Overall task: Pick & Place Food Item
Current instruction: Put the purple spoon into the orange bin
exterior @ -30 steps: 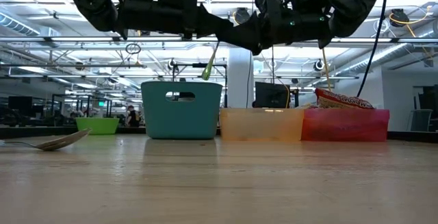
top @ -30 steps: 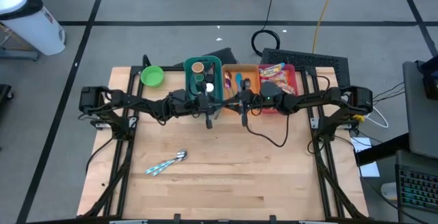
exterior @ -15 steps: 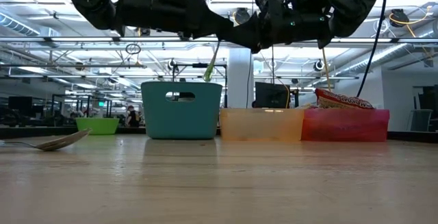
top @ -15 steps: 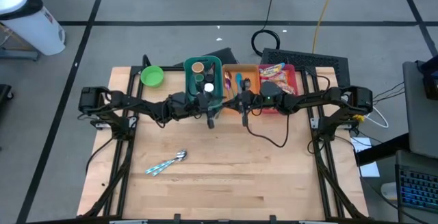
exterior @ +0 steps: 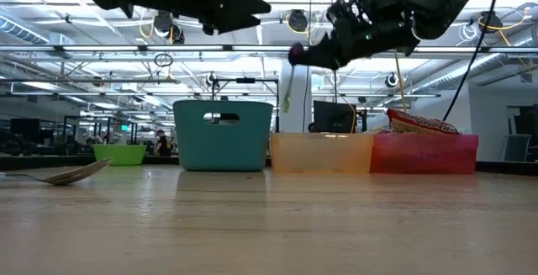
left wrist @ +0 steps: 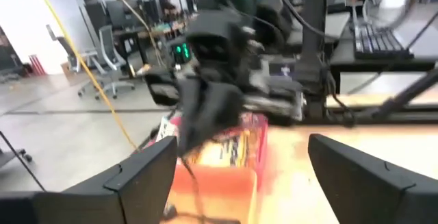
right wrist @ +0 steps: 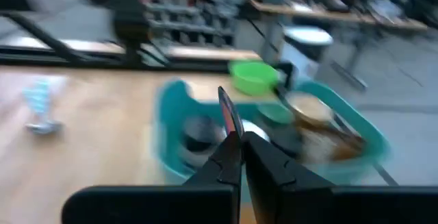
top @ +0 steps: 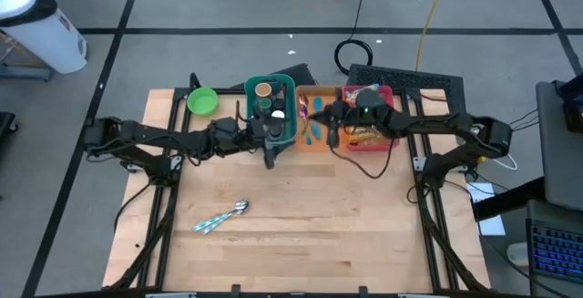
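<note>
Pinching a thin food item, right end effector closed above orange bin, left end effector open.

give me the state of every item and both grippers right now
left gripper: open, empty
right gripper: shut on a thin stick-like item
teal bin: upright, holds items
orange bin: upright, holds items
red bin: holds a snack packet
green bowl: upright on table
spoons: lying flat on table

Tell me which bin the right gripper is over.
The orange bin, the middle of three; the right gripper hangs above it, between the teal bin and red bin.
</note>
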`<state>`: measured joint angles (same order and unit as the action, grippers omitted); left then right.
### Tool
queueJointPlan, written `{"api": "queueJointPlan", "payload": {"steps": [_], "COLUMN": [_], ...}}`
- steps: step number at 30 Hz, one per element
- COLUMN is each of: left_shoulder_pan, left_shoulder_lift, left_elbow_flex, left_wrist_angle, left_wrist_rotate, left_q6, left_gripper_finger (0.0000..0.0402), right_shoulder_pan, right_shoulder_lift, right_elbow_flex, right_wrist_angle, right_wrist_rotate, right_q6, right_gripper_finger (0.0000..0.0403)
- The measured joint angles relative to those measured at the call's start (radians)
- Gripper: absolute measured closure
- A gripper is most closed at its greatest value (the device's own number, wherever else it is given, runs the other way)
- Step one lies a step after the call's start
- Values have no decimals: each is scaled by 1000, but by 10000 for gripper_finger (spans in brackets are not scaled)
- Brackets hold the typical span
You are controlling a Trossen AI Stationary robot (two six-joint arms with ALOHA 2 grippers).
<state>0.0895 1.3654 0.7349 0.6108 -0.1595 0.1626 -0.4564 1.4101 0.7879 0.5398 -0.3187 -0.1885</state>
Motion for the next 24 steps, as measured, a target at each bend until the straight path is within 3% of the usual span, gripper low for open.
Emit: {"api": "queueJointPlan", "payload": {"steps": [9, 24], "left_shoulder_pan": [23, 47], "left_shoulder_lift": [10, 10], "left_elbow_flex": [0, 0], "left_wrist_angle": [-51, -85], "left_wrist_rotate": [-8, -9], "left_q6": [-10, -46], "left_gripper_finger": [62, 62], "right_shoulder_pan": [-171, -131], "right_shoulder_lift": [39, 51], "right_elbow_flex": [-1, 0], "right_wrist_angle": [-230, -351], "right_wrist_rotate": [-5, -25], "right_q6": [41, 39], "right_gripper_finger": [403, 403]}}
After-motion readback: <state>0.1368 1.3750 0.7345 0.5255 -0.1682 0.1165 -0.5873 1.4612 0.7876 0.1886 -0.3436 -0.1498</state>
